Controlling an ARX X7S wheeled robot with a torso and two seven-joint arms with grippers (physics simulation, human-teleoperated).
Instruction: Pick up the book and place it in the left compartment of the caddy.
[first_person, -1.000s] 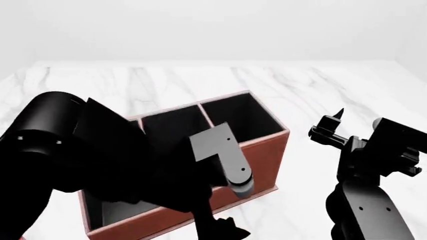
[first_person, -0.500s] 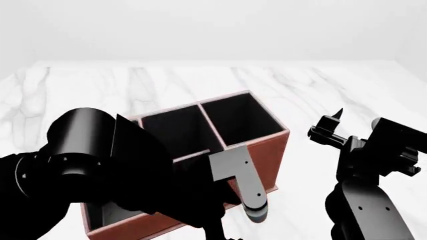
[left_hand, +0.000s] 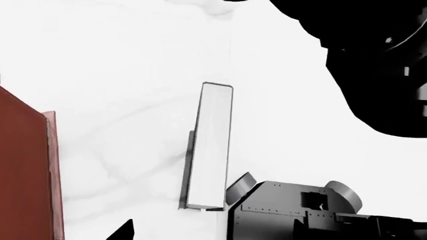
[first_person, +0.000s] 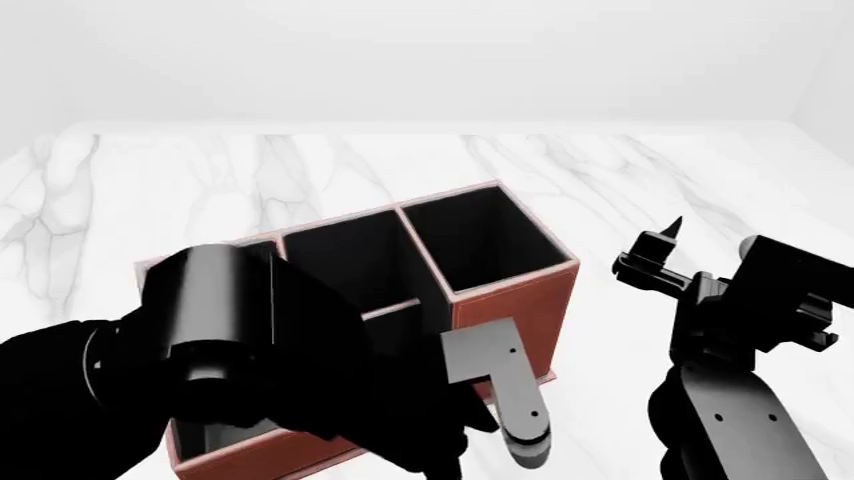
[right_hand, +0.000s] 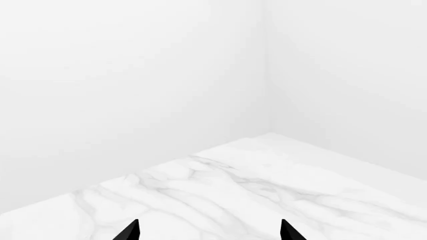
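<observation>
The book (left_hand: 208, 146) lies on the white marble table (first_person: 334, 160), seen only in the left wrist view, which shows its white page edges as a long narrow strip with a thin dark cover line along one side. Its long axis runs almost parallel to the caddy's red-brown outer wall (left_hand: 25, 165), and it sits near that wall but apart from it, outside every compartment. One short end of the book lies just beside grey robot hardware (left_hand: 293, 210).

In the head view the caddy (first_person: 514, 300) stands at the table's centre, its long side running from about 8 o'clock to 2 o'clock. The left arm (first_person: 227, 370) covers the caddy's 8 o'clock end, so the left compartment is mostly hidden. The left gripper's fingers are not clearly shown, so I cannot tell its state.

The right gripper (right_hand: 210, 231) is at 3 o'clock of the caddy, well apart, spread open and empty, its two dark fingertips (right_hand: 131, 231) separated.
</observation>
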